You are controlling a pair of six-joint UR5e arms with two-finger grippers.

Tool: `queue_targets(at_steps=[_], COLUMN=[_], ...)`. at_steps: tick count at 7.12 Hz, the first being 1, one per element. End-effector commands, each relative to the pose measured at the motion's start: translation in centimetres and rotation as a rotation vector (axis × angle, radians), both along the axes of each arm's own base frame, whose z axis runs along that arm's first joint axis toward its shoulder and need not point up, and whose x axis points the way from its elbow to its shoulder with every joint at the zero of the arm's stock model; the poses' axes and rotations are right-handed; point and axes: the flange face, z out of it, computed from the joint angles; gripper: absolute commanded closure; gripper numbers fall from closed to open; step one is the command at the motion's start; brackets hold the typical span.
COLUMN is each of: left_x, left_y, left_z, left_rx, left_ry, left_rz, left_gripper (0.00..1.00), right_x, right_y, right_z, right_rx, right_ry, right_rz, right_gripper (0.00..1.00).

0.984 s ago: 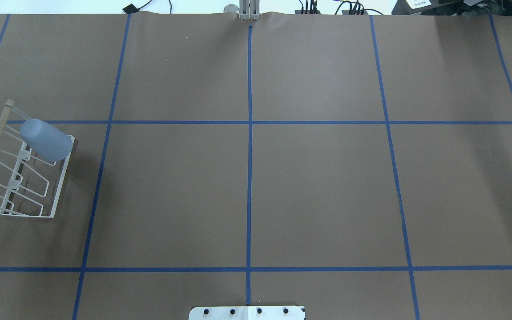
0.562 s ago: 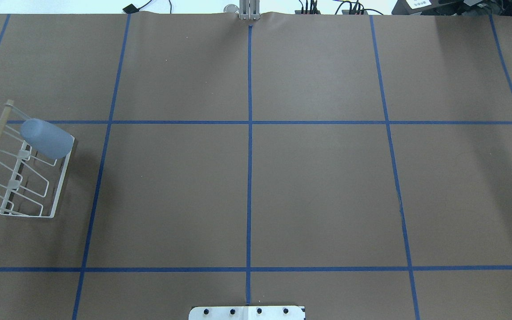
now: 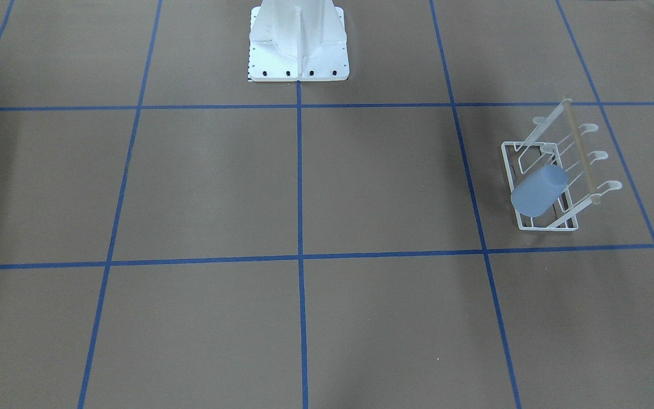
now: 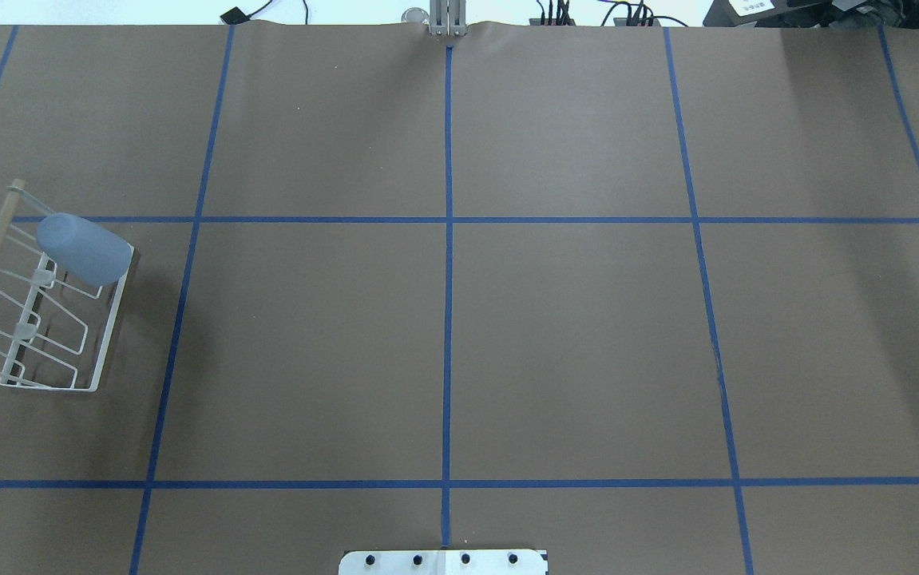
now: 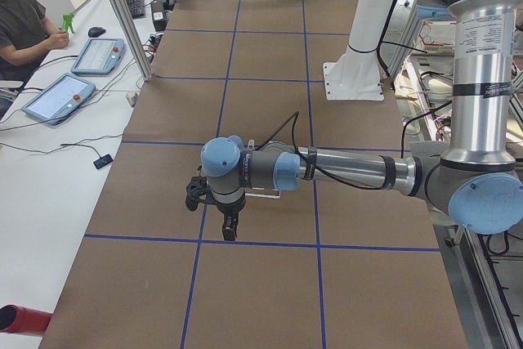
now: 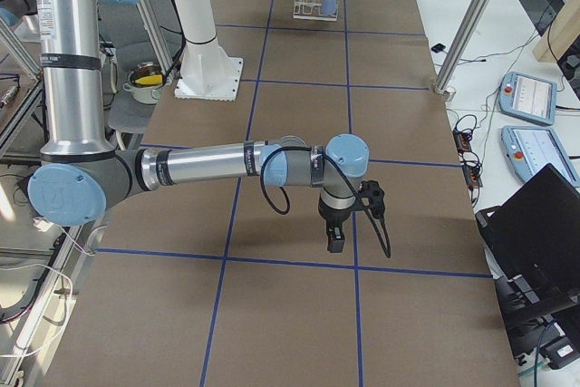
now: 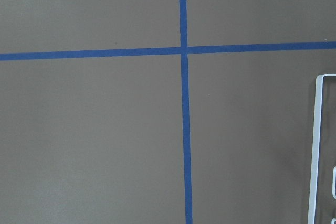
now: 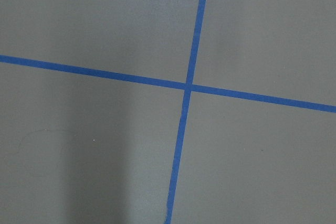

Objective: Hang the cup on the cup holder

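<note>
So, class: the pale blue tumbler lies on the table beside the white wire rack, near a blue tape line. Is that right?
Not quite. The pale blue tumbler isn't beside the white wire rack but on it, resting tilted at one end, near a blue tape line. The overhead exterior view shows this.

Overhead: cup holder [image 4: 112, 327] clipped by the left edge. Left wrist cam catches only its frame edge. Cup [image 4: 82, 249] covers the prong it sits on. Left gripper [image 5: 230, 225], right gripper [image 6: 334, 240]: side views only, jaw state unreadable.
</note>
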Motion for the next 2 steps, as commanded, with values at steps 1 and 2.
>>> queue_targets(at_steps=[1,2], left_x=[0.02,0.02], left_y=[-0.21,-0.12], left_z=[-0.22,-0.06], left_rx=[0.021,0.034], left_ry=[0.000,0.001], left_rz=[0.000,0.000], left_gripper=[0.01,0.01], right_x=[0.00,0.00], right_y=[0.03,0.03], right_z=[0.02,0.02], right_rx=[-0.001,-0.001], right_ry=[0.000,0.000], right_rz=[0.000,0.000], right_gripper=[0.00,0.00])
